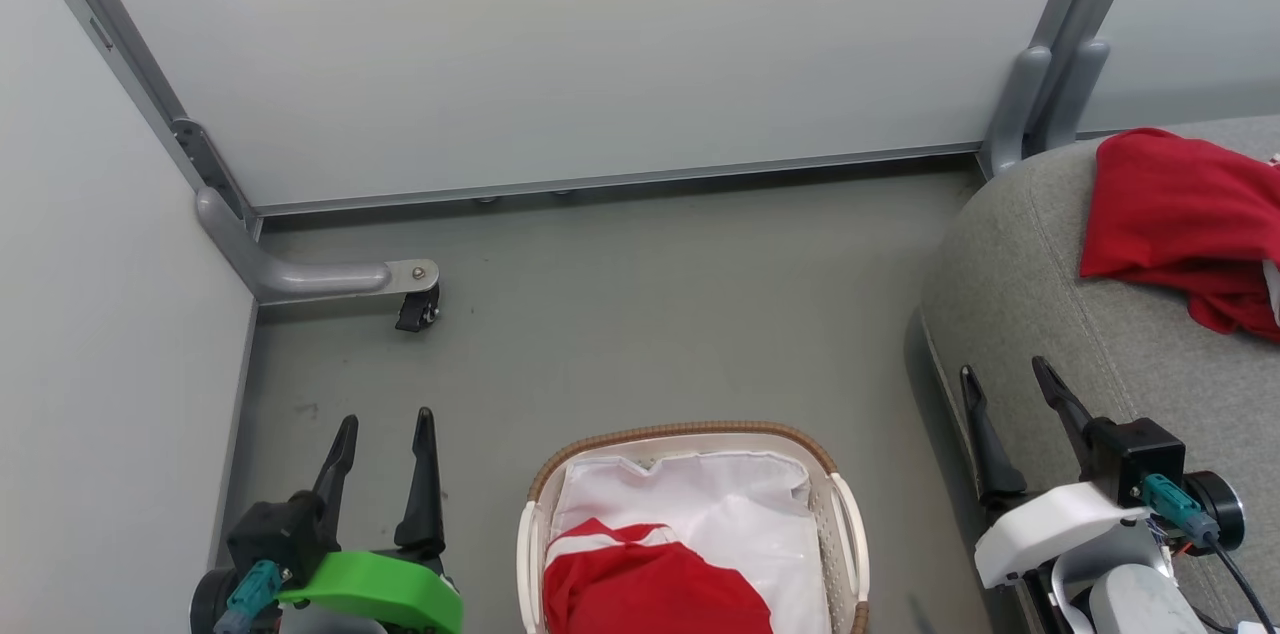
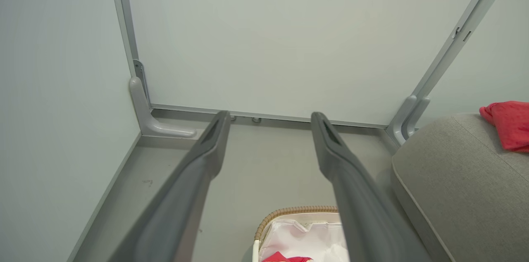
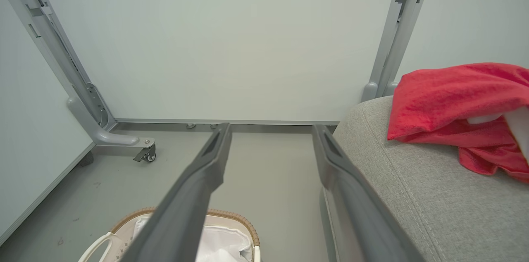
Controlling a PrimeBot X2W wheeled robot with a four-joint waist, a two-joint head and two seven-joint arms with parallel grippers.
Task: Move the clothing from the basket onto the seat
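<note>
Dull grey floor (image 1: 640, 314) ahead of both grippers, scuffed in spots, closed off by pale panel walls (image 1: 560, 44) in grey metal frames. Small black caster (image 1: 417, 309) on a frame foot just beyond the left gripper (image 1: 385, 417). Between the two grippers, nearer their wrists than their tips, the basket (image 1: 690, 434). Right of the right gripper (image 1: 1003, 372) and beneath it, the seat (image 1: 1040, 314).

Left gripper open and empty, fingers spread over bare floor. Right gripper likewise open, holding nothing, fingers spread at the seat's rounded edge.

Shirt (image 1: 640, 584) inside the basket, on the side toward the left gripper, lying on the white lining (image 1: 750, 524). Cut off by the head view's lower edge, together with the basket's near half. Second shirt (image 1: 1170, 204) on the seat, beyond and right of the right gripper, well apart from its tips, cut off at the right edge. Fold of the second shirt hard to make out, with a white part barely visible at that edge.

Basket oval, in white perforated plastic, with a brown woven rim and white loop handles. Lining thin, crumpled, slightly sheer. Both shirts soft and bright red, white stripes on the one in the basket. Seat in coarse grey weave, rounded, with a stitched seam. Fingers long, dark, tapering, with a green shell at the left wrist and a white one at the right.
</note>
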